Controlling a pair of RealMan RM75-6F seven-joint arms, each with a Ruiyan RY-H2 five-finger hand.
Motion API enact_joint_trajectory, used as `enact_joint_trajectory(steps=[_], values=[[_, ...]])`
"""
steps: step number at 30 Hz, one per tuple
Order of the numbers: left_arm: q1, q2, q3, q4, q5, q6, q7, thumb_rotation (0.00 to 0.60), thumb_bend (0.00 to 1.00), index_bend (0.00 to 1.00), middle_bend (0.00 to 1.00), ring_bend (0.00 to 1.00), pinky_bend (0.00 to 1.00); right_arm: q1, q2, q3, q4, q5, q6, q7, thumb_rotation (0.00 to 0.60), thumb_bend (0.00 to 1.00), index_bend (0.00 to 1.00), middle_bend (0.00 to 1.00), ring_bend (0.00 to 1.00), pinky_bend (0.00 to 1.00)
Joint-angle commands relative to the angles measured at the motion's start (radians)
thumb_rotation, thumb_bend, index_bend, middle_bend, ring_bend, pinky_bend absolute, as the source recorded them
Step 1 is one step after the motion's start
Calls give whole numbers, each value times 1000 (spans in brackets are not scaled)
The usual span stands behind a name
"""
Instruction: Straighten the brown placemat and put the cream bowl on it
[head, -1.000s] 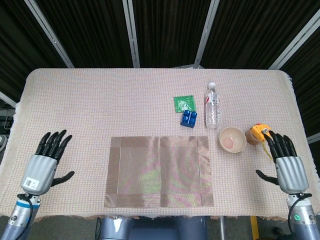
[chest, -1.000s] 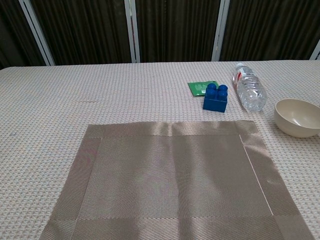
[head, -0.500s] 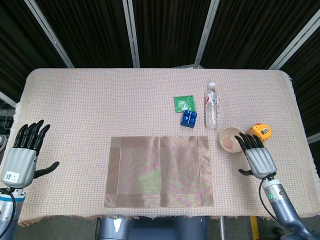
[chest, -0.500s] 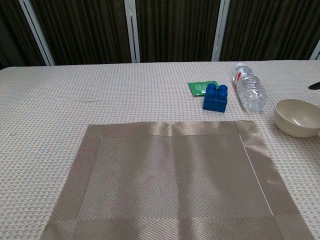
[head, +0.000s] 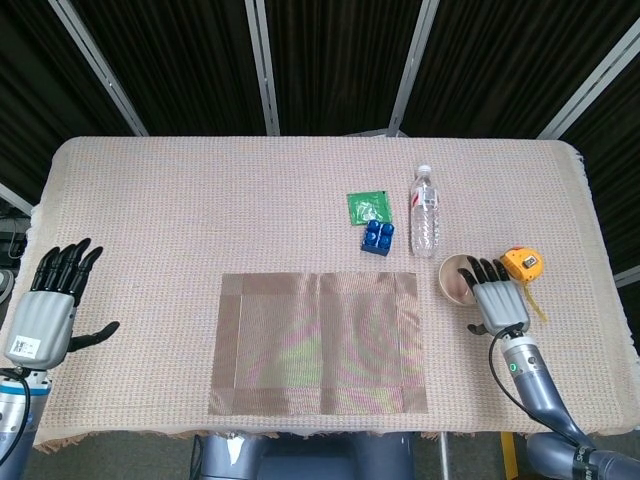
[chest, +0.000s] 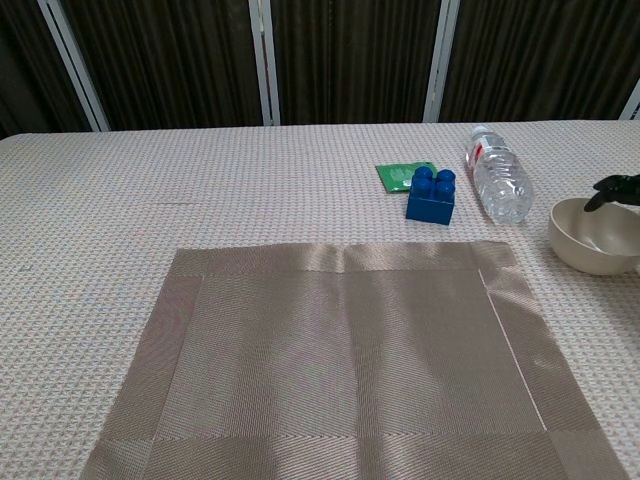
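The brown placemat (head: 318, 342) (chest: 345, 360) lies flat near the table's front edge, its sides square to the table. The cream bowl (head: 456, 277) (chest: 592, 235) stands upright on the cloth to the mat's right, off the mat. My right hand (head: 497, 300) hovers over the bowl's right half with fingers spread, and its dark fingertips (chest: 615, 187) show just above the rim in the chest view. Whether it touches the bowl I cannot tell. My left hand (head: 48, 305) is open at the table's far left edge, well away from the mat.
A blue toy block (head: 378, 236) and a green packet (head: 368, 207) lie behind the mat. A clear water bottle (head: 425, 212) lies on its side behind the bowl. A yellow tape measure (head: 523, 264) sits right of the bowl.
My right hand has moved left and forward from the table's right edge to above the bowl. My left hand drew back leftward earlier and now holds still. Mat and bowl have not moved.
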Motion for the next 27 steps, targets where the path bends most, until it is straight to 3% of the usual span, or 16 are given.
enact_joint_trajectory(steps=[1, 3, 6, 12, 20, 27], values=[[-1, -1, -1, -1, 0, -4, 0, 600, 0, 0, 0, 0, 0, 15, -20, 5, 34, 16, -12, -17, 600, 4, 262, 0, 0, 0], [-1, -2, -2, -1, -1, -7, -1, 600, 0, 0, 0, 0, 0, 22, -31, 6, 54, 19, -15, -20, 600, 58, 388, 0, 0, 0], [0, -3, -6, -1, -1, -7, 1, 600, 0, 0, 0, 0, 0, 37, -70, 12, 119, 19, -22, 0, 600, 223, 587, 0, 0, 0], [4, -6, -11, 0, 2, -2, 4, 600, 0, 0, 0, 0, 0, 55, -121, 0, 210, -23, -16, 32, 600, 318, 743, 0, 0, 0], [9, -7, -15, -2, 5, -1, 4, 600, 0, 0, 0, 0, 0, 55, -143, -23, 271, -118, 36, 134, 600, 327, 765, 0, 0, 0], [10, -4, -12, -8, 13, -9, -4, 600, 0, 0, 0, 0, 0, 15, -72, -66, 187, -247, 178, 166, 600, 326, 766, 0, 0, 0]])
